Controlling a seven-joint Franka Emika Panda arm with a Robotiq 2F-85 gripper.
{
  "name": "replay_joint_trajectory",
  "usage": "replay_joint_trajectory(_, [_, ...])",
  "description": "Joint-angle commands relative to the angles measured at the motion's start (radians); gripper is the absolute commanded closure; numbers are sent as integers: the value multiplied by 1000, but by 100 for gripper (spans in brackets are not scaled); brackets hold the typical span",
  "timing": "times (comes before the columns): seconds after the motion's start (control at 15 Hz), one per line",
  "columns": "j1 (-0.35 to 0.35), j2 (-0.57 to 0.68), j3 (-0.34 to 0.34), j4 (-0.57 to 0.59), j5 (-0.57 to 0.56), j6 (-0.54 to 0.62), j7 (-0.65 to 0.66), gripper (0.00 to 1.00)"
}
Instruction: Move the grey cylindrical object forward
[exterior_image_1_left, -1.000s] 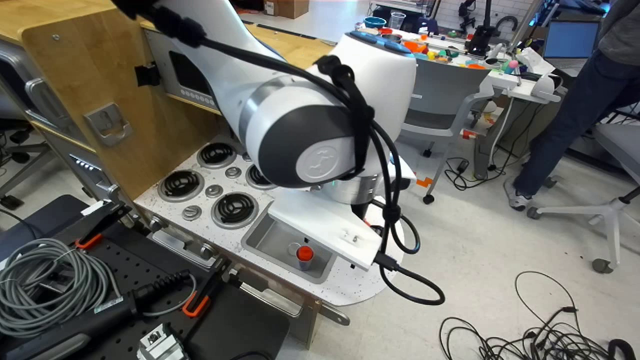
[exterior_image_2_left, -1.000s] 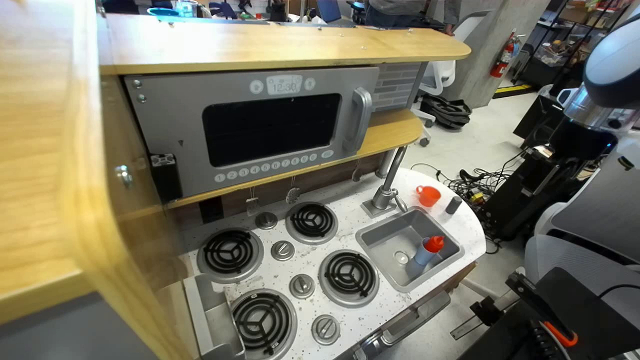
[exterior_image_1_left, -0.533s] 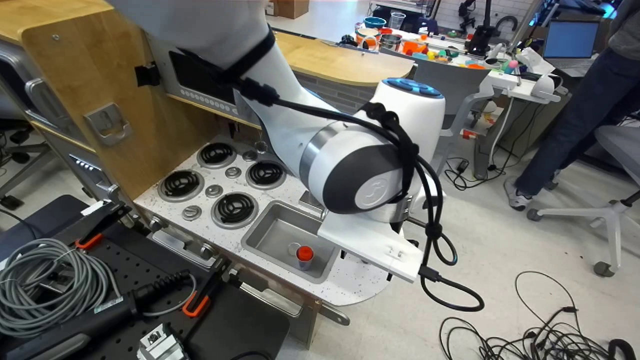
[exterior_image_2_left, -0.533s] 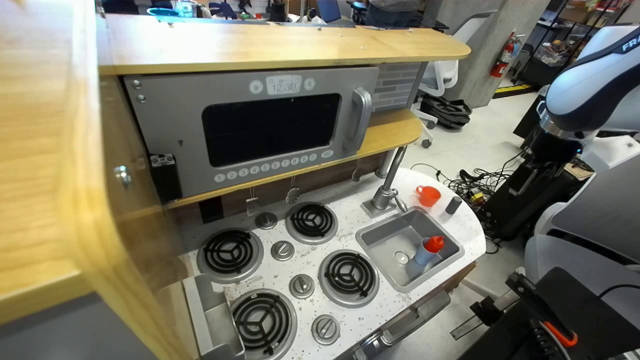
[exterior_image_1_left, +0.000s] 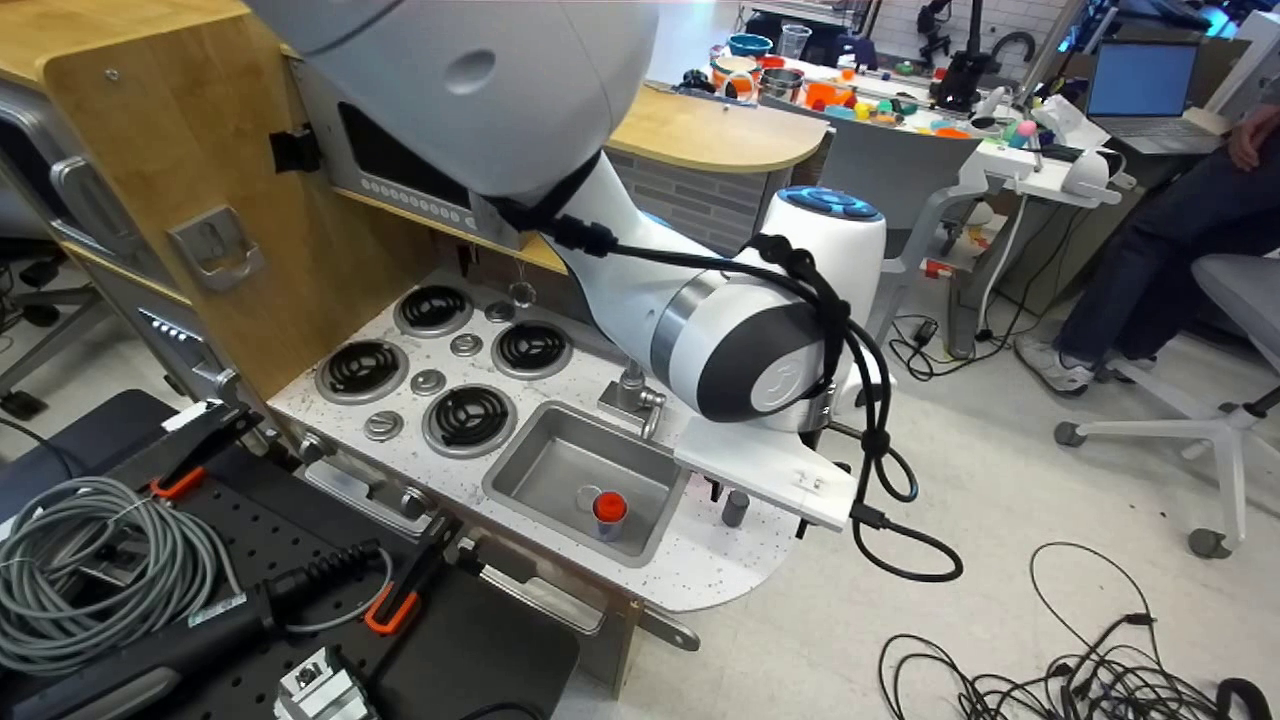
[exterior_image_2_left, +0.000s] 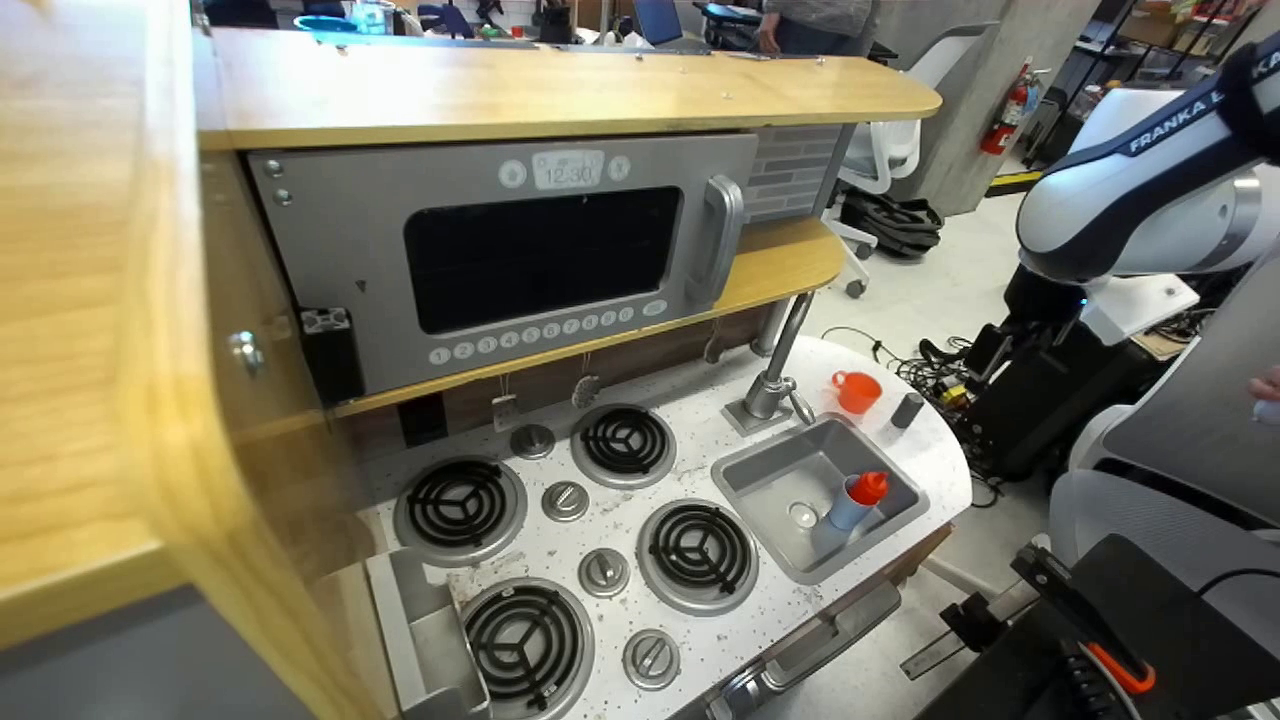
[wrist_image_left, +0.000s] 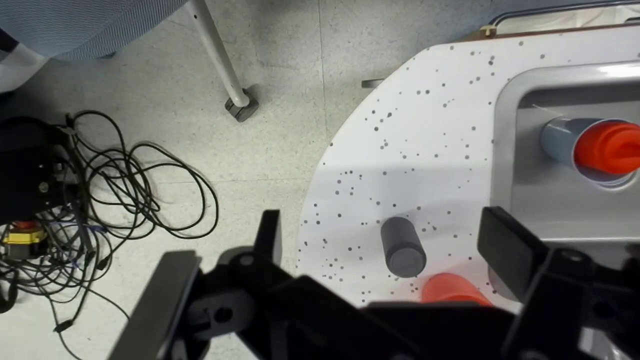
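White, spotty counter (wrist_image_left: 425, 145) is curving past the sink (wrist_image_left: 504, 150), and the floor (wrist_image_left: 260, 160) is showing beyond its round edge. On that counter, the grey tube (wrist_image_left: 403, 247) is standing upright between the sink and the edge, near a red cup (exterior_image_2_left: 857, 392).

Over on the robot, the gripper (wrist_image_left: 382, 220) is hanging with its jaws wide, holding nothing. From the wrist, the tube is showing in the gap, with neither of the fingers (wrist_image_left: 510, 250) touching it. The gripper is hanging some way above the counter.

So the job is looking barely begun. The gripper seems to be lining up with the tube, and that is about all. Going down, closing on the tube, moving it forward and letting go are all waiting to be done. A pale blue cup (wrist_image_left: 557, 140) is sitting in the sink, and it is probably playing no part.
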Motion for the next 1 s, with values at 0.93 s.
replay_joint_trajectory(0.93, [34,307,9,385,-70,-134,77,0])
